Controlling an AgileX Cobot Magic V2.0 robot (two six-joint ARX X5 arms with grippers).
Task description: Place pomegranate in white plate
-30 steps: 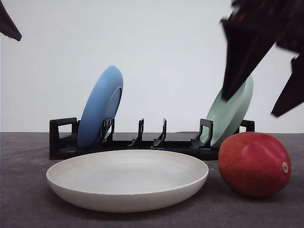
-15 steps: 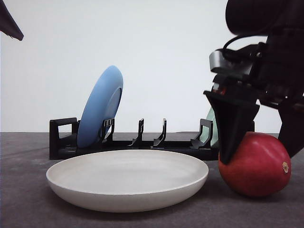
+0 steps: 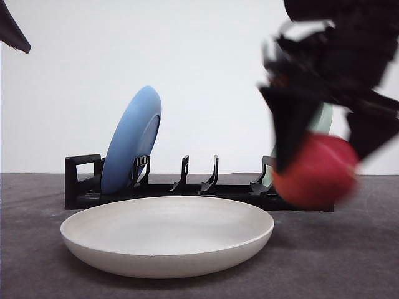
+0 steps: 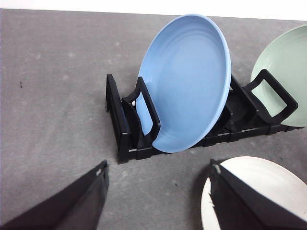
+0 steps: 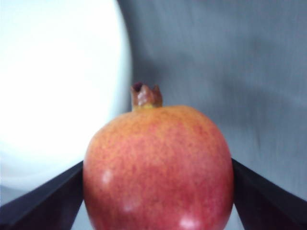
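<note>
Glossy, smooth pomegranate (image 5: 158, 167); matt white plate (image 3: 167, 235); rough grey tabletop (image 4: 57, 96).

A black dish rack (image 3: 187, 187) stood on the gray tabletop (image 3: 37, 249) before a white wall (image 3: 206, 75). A blue plate (image 3: 132, 140) leaned upright in its left end, and a pale green plate (image 4: 283, 72) stood at its right end.

No text, label, brand, number or sign could be read anywhere in these views; the plates, the rack and the fruit all showed plain, unmarked surfaces.
</note>
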